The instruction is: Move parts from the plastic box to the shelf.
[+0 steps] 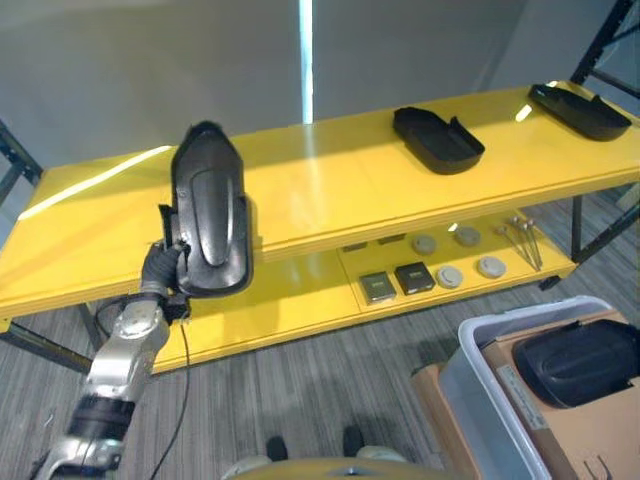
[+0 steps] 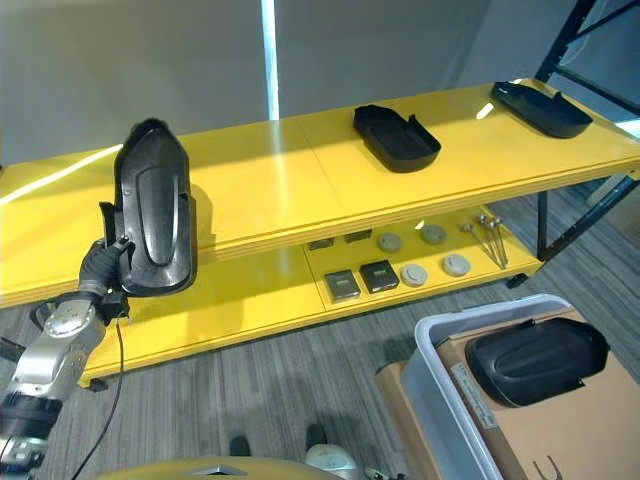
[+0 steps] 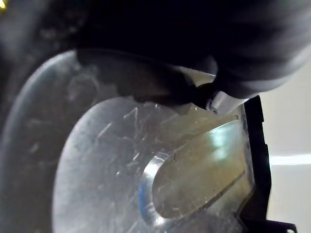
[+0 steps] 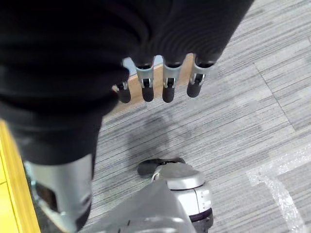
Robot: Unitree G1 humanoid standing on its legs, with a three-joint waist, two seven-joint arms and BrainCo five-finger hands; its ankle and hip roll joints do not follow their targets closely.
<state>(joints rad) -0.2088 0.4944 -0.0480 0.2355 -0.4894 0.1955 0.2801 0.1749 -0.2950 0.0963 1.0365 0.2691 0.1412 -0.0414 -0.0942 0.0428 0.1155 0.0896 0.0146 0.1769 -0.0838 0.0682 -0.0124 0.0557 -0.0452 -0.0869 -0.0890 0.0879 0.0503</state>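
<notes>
Black part [image 1: 208, 210] was up in the left hand [image 1: 165, 262], fingers curled round its lower edge, held upright with the rounded end pointing up and the flat end down by the wrist. It sat in the air in front of the yellow shelf [image 1: 330, 190], not touching the top board yet as far as I could tell.

Honest take on doing this step right: the part needs tipping from upright to flat before it comes down, and there was plenty of bare board just beyond the hand and off toward the robot's left. Two more parts [image 1: 437, 139] were already lying on the same board well away to the right, so I'd keep clear of those and set it down low instead of dropping it. Grip was at one end only, so a slow swing seemed smart or it could pivot.

Left arm was raised with the wrist cocked back. Right hand [image 4: 155, 85] hung down over the floor, fingers relaxed, holding nothing. Another part [image 2: 535, 360] waited in the plastic box [image 2: 440, 400], far right of the working hand.
</notes>
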